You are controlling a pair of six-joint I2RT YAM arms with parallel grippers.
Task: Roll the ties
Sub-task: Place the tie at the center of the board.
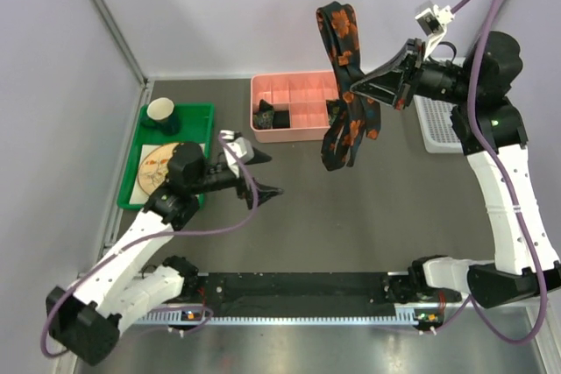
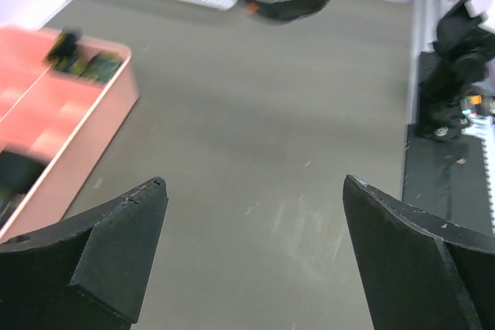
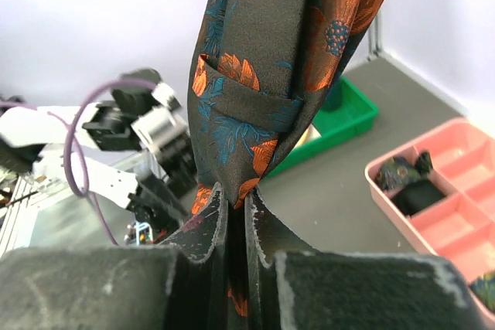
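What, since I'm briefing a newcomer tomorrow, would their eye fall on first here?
The black tie with orange flowers, dangling in mid-air from the shut right pincer above the far right of the table, by the pink compartment tray. Next, the left pincer, wide open and empty, beside the green tray.

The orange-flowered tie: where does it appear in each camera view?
Top external: the tie hangs in the air, upper centre.
Left wrist: the tie shows as a loop at the top edge.
Right wrist: the tie fills the centre.
Shared landmark: the pink tray.
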